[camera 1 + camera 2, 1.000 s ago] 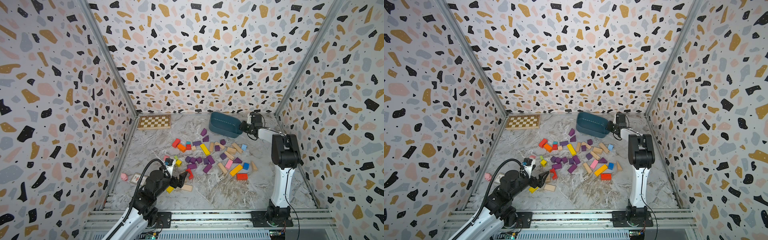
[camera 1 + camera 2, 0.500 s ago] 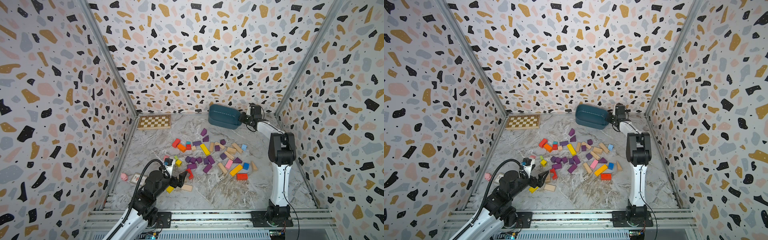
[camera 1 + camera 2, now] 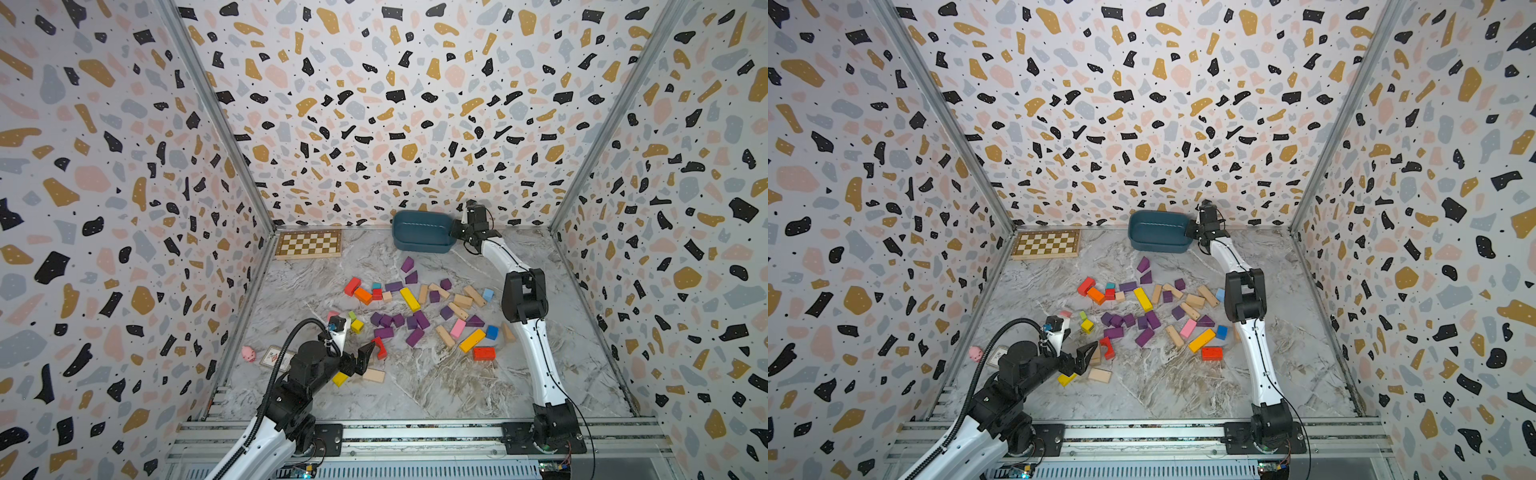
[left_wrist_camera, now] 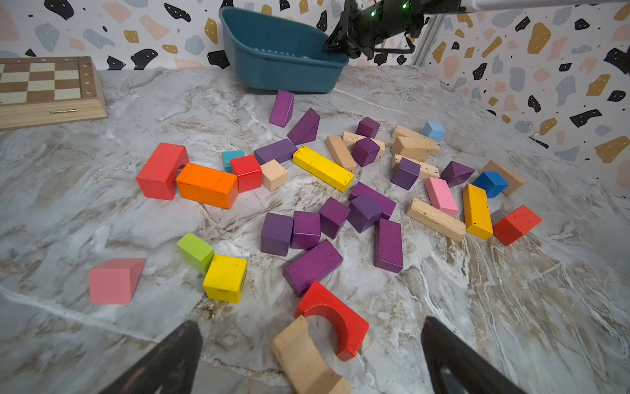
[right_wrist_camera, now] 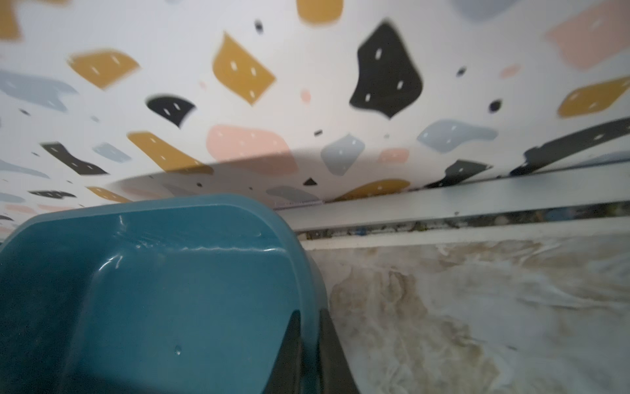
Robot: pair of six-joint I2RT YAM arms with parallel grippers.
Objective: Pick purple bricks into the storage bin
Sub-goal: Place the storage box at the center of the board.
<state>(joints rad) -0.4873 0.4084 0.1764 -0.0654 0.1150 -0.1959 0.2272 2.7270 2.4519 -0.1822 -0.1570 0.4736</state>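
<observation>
Two claws on my feed. My left claw (image 3: 360,358) is spread wide, gripping nothing, low over a red arch block (image 4: 332,319) toward the tabletop (image 3: 415,395) front-left corner. My right claw (image 3: 456,232) pinches the storage bin (image 3: 422,235) rim at the far edge; bin tipped. I see the purple bricks (image 3: 383,332) loose mid-tabletop.

The worktop (image 3: 436,390) is free along its near edge and between the blocks and the chessboard (image 3: 309,243), apart from a pink toy (image 3: 248,354) and a card (image 3: 276,357) by the side wall. A red arch (image 4: 346,319) and a tan arch (image 4: 296,354) lie right before the left gripper (image 4: 310,325), whose jaws are spread wide, ahead of the crowded purple bricks (image 4: 306,230). The tilted storage bin (image 3: 422,232), its rim pinched by the right gripper (image 5: 310,348), fills the far middle.
</observation>
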